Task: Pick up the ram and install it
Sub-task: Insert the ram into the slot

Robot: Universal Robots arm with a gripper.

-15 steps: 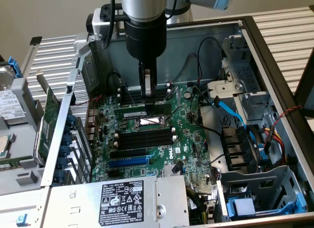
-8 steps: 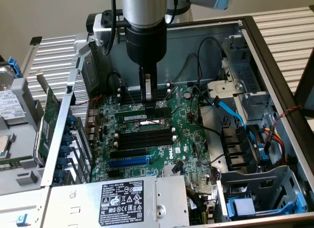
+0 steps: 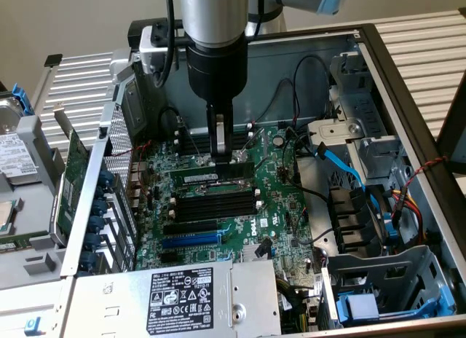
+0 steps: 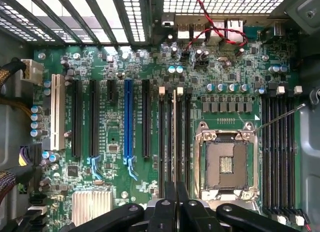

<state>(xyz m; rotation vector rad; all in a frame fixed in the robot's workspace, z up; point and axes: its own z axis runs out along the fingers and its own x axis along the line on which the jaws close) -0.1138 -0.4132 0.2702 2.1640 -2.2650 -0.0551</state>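
So this is a big open grey metal desktop PC case (image 3: 408, 97) lying on its side, with the green motherboard (image 3: 280, 207) facing up. Off the exterior view's left, outside the case, a larger green expansion card with a metal bracket (image 3: 73, 181) is parked on its edge; that one isn't the part we care about.

The silver-and-black robot arm (image 3: 212, 32) comes straight down into the case, and its hand (image 3: 218, 152) is low over the bank of long black memory slots with white end clips (image 3: 218, 199). The ram, a long thin green circuit-board stick (image 3: 218, 177), sits lengthwise right at the fingertips, and the two black fingers (image 4: 167, 207) look pinched together on its top edge. In the wrist view the stick (image 4: 169, 142) shows edge-on, running along the slots next to the silver CPU socket (image 4: 227, 162).

Progress-wise, I'd say the pickup is done and it's mid-install: the stick is lined up with a slot and is still held in the air above it. It isn't seated yet, and the hand hasn't let go, so that part isn't finished.
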